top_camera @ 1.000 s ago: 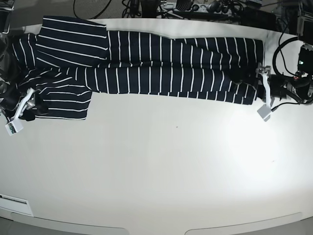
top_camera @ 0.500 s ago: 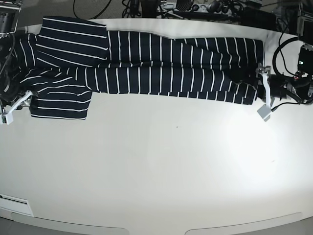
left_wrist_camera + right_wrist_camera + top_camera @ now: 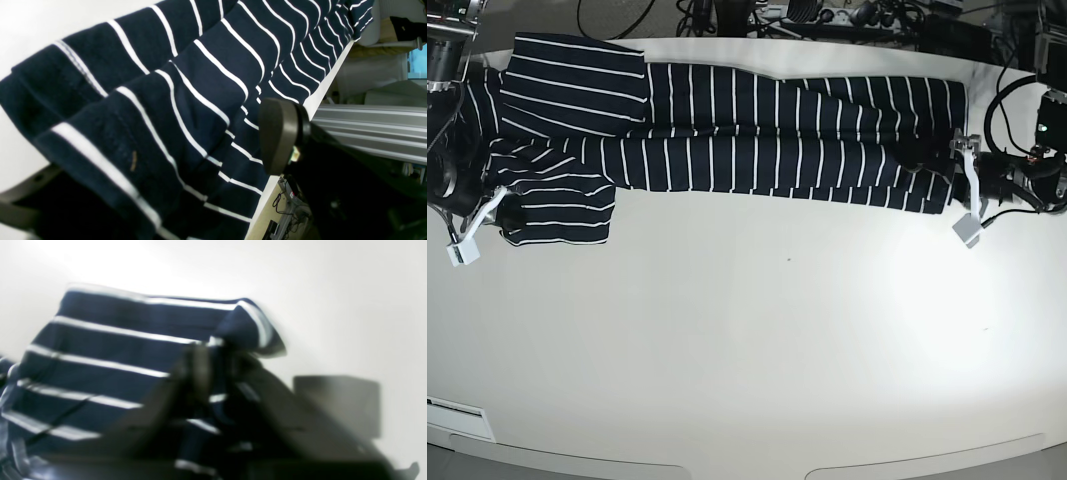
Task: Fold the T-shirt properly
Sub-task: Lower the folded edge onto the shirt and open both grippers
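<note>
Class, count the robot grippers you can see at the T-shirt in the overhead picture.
2: right gripper at the sleeve end, left gripper at the hem end of the T-shirt.

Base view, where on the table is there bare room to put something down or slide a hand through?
The table is bare everywhere nearer the camera than the T-shirt. The far strip is crowded: cloth runs nearly end to end, with the right end effector at one end and the left end effector at the other.

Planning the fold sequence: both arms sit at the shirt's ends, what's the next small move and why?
Probably fold the sleeve in over the shirt with the right tool. The right tool is shut on the T-shirt at its sleeve-end corner, while the left one stands open around the opposite end, gripping nothing yet; folding the sleeve in needs only the right one.
</note>
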Controlling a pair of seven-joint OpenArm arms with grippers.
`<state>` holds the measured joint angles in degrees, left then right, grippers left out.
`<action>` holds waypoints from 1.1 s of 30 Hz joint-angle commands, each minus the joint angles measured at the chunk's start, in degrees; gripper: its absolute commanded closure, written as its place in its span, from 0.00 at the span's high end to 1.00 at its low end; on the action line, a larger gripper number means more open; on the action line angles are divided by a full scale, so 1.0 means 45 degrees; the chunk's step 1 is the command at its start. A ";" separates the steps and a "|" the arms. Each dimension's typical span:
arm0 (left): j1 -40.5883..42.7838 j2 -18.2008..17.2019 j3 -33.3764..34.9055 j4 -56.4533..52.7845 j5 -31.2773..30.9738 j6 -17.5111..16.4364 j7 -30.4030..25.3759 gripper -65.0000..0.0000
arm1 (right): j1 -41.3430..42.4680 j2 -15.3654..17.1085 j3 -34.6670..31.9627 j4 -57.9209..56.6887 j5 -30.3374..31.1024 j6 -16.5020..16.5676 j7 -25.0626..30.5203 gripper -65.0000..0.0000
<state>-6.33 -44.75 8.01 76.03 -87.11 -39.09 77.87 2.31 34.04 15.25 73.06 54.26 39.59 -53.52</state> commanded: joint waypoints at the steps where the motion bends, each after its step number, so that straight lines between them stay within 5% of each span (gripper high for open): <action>1: -0.0015 -0.0248 -0.0044 0.0000 0.0469 0.0024 0.0474 0.70 | 0.0452 0.0491 0.0126 0.0389 0.0889 0.0090 -0.0102 0.00; 9: -0.0015 -0.0248 -0.0044 0.0000 0.0469 -0.0202 0.0474 0.70 | 0.0291 0.1413 0.0126 0.2331 0.6831 0.0090 -0.4658 0.00; 12: -0.0015 -0.0248 -0.0044 0.0000 0.0469 -0.0202 0.0474 0.70 | -0.0228 0.1622 0.0126 0.3133 0.6831 0.0090 -0.5885 0.00; 21: -0.0015 -0.0248 -0.0044 0.0000 0.0469 -0.0202 0.0474 0.70 | -0.2637 0.1860 0.0423 0.6076 0.6831 0.0090 -0.5885 0.00; 33: -0.0019 -0.0248 -0.0044 0.0000 0.0469 -0.0202 0.0474 0.70 | -0.6552 0.1855 0.3784 0.8956 0.6831 0.0090 -0.5885 0.00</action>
<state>-6.33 -44.75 8.01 76.03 -87.09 -39.77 77.84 -27.44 41.12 31.59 112.60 84.01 39.94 -80.66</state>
